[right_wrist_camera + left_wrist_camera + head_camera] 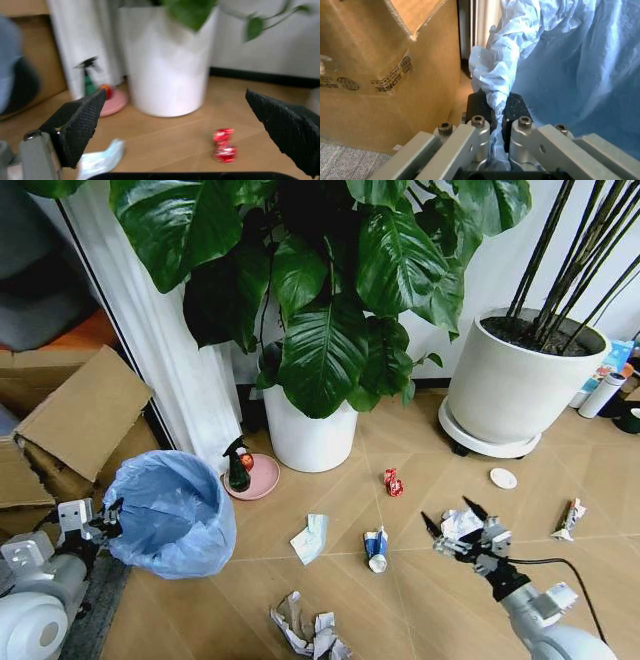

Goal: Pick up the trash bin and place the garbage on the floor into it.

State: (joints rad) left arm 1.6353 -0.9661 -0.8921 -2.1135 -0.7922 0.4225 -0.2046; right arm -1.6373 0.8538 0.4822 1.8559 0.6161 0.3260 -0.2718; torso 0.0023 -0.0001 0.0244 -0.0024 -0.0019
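The trash bin (172,518), black with a crinkly light-blue bag, stands on the floor (420,600) at the left. My left gripper (108,518) is at its near-left rim. The left wrist view shows that gripper (494,112) shut on a bunched fold of the bag (495,71). Garbage lies scattered on the planks: a red wrapper (393,482), a white disc (503,478), a tube-like wrapper (569,519), a pale tissue (311,538), a blue-white wad (376,548) and crumpled paper (308,626). My right gripper (455,525) hangs open above the floor, right of the wad. Its wrist view has the red wrapper (223,150) ahead of the spread fingers (80,122).
A white pot (308,435) with a leafy plant stands behind the litter, and a larger white pot (515,385) at the right. A spray bottle (238,468) sits on a pink saucer (258,480). Cardboard boxes (75,420) crowd the left, and a white bottle (603,393) stands at the far right.
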